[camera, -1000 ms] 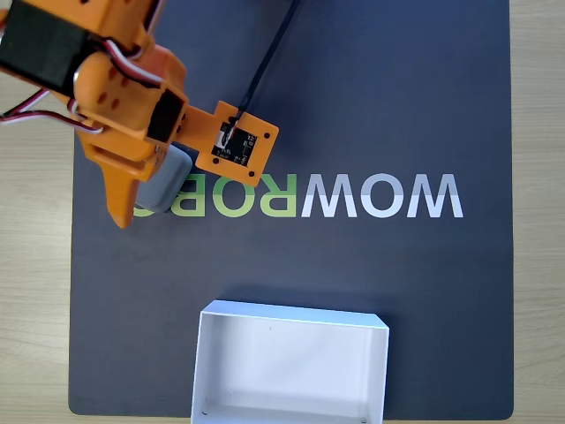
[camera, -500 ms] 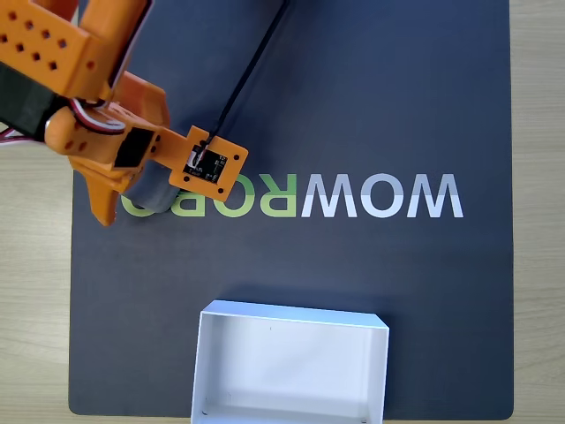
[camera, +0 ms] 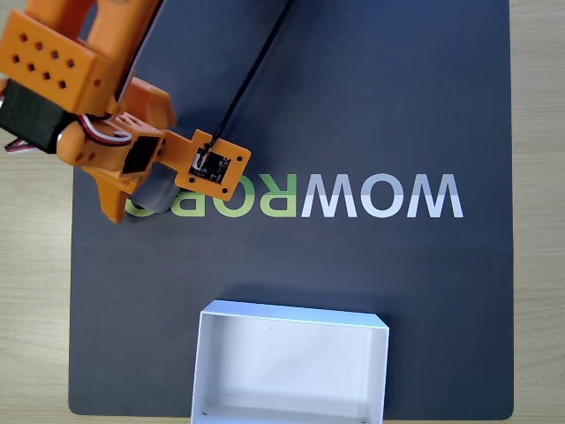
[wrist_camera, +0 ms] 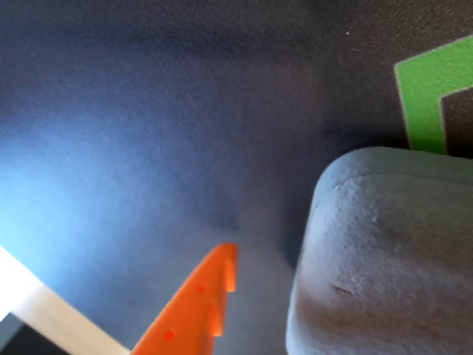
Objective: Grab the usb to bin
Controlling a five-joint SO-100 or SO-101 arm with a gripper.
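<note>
The usb, a matte gray block with rounded corners, lies on the dark mat at the left, mostly covered by my orange arm. My gripper hangs over it, with one pointed orange finger just left of the block. In the wrist view the usb fills the lower right, and the toothed orange finger stands left of it with a strip of mat between them. The jaws look open around the block. The bin, a white shallow box, sits at the bottom centre with nothing in it.
The dark mat carries large WOWROBO lettering across its middle. A black cable runs from the top down to the orange camera board. Light wooden tabletop borders the mat left and right.
The arm has swung left from a second ago and now covers more of the gray block. In the last half second it edged slightly back to the right. The block stays put.
</note>
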